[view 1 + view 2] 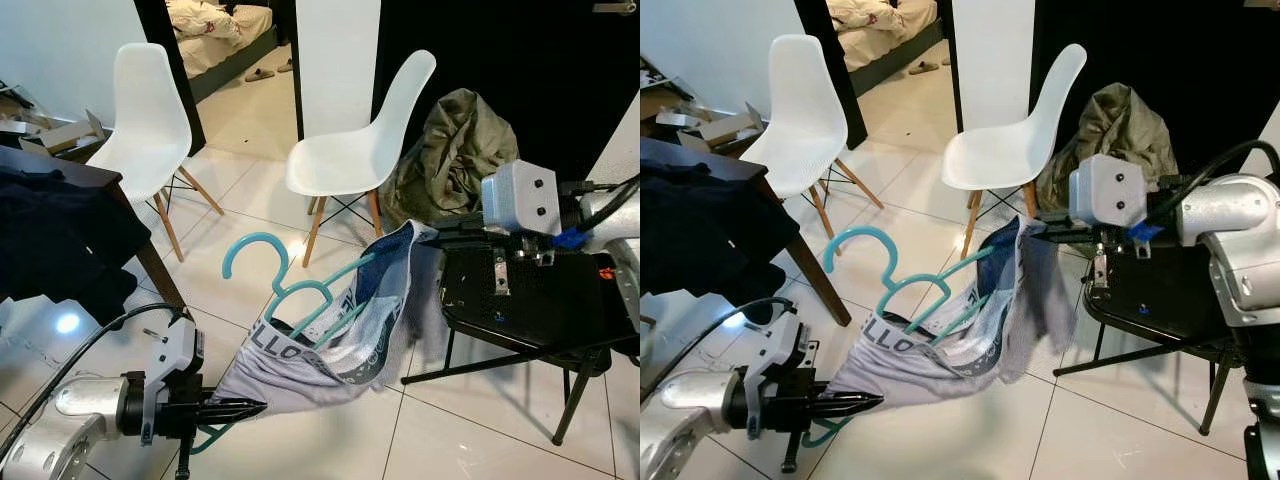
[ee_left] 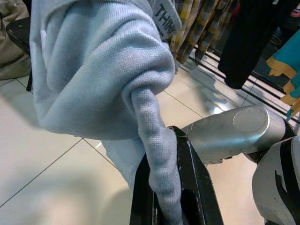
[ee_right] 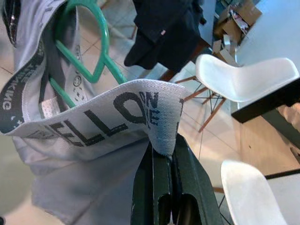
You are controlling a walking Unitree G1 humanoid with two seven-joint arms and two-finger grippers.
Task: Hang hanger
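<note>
The left gripper (image 1: 250, 406) pinches the hem of a grey garment (image 1: 330, 340); the right gripper (image 3: 164, 154) pinches its lettered waistband. The teal hanger (image 1: 290, 290) sits, apparently, inside, above the floor (image 1: 480, 430), near 2 white chairs (image 1: 360, 150).

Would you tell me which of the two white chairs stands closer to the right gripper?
The white chair on the right, in front of the olive bag. It stands just beyond the right gripper; the other white chair sits by the dark table.
</note>
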